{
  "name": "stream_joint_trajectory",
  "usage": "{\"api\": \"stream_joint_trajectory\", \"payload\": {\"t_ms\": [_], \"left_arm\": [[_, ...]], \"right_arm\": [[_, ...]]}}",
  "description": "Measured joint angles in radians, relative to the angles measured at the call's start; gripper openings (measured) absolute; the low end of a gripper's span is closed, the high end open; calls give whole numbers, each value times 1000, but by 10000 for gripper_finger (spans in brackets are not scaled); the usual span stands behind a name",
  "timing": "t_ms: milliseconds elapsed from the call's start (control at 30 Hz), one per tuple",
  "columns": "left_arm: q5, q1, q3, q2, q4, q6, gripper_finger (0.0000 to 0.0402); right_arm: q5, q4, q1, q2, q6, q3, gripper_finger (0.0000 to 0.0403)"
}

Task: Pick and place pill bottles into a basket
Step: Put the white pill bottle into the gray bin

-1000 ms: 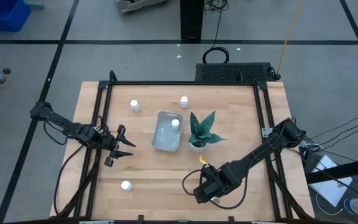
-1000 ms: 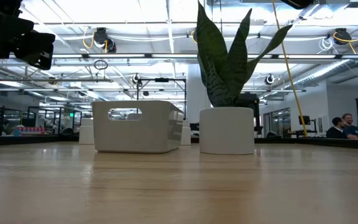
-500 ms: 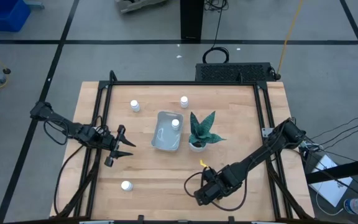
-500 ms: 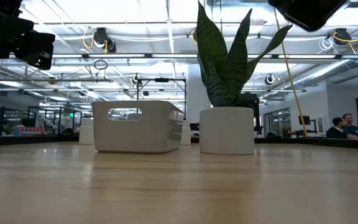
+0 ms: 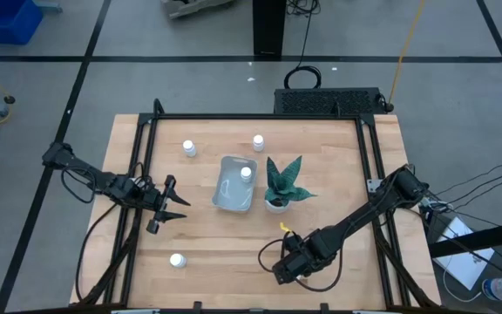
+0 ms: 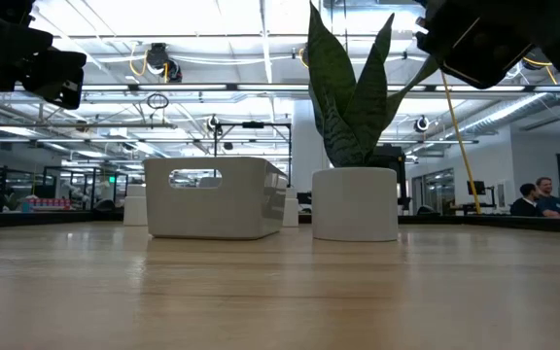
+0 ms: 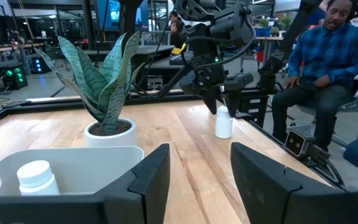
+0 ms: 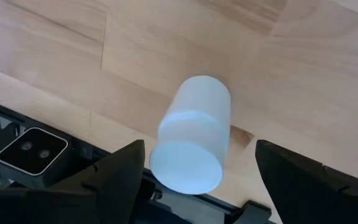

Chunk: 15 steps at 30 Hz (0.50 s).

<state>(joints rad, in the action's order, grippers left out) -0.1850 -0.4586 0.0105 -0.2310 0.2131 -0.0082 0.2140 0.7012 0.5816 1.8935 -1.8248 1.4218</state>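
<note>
Right gripper (image 5: 283, 269) is lowered at the tabletop's (image 5: 216, 244) 6 o'clock edge, jaws spread. A pill bottle (image 8: 190, 138) is seen standing between them, unclamped, cap toward the wrist camera. Left gripper (image 5: 171, 204) is parked at 9 o'clock of the basket (image 5: 222, 194), jaws released. One bottle (image 5: 246, 174) sits inside the basket.

Bright lights shine from the ceiling. The tabletop (image 5: 234, 235) looks evenly lit, with soft small shadows. Close dark fingers look blurry.
</note>
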Motion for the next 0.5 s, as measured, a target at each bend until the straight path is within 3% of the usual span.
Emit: {"api": "stream_joint_trajectory", "payload": {"t_ms": [500], "left_arm": [[0, 0, 0, 0, 0, 0, 175]], "right_arm": [[0, -21, 0, 0, -3, -1, 215]]}}
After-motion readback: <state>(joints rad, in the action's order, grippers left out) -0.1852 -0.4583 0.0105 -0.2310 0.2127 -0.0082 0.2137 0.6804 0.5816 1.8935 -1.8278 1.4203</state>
